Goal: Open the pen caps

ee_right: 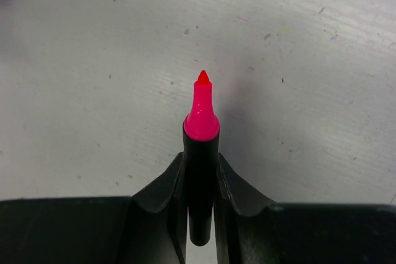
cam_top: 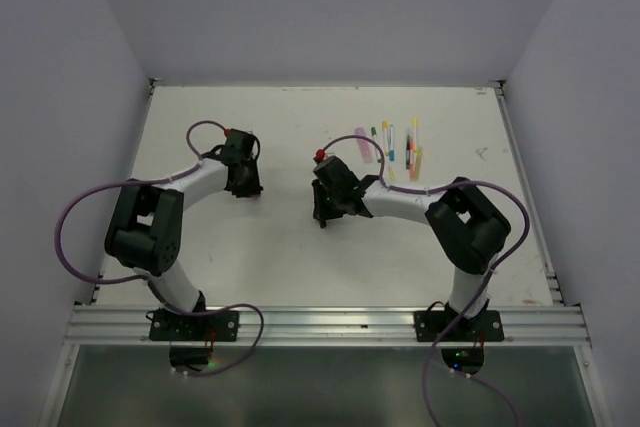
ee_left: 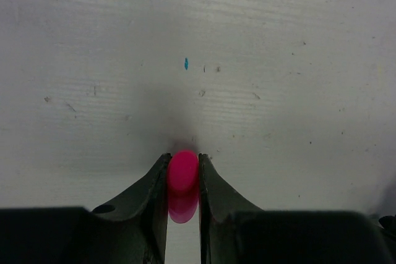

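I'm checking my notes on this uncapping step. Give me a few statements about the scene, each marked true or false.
1. The left gripper is shut on a pink cap. True.
2. The pen in the right gripper has its cap on. False: its pink tip is bare.
3. That pen's body is yellow. False: it is black.
4. The other pens lie farther back on the table than both grippers. True.

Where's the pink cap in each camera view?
Top external: not visible; the left hand hides it.
Left wrist: pink cap, bottom centre, pinched between the fingers.
Right wrist: absent; the right hand holds an uncapped pen.
Shared landmark: the white tabletop.
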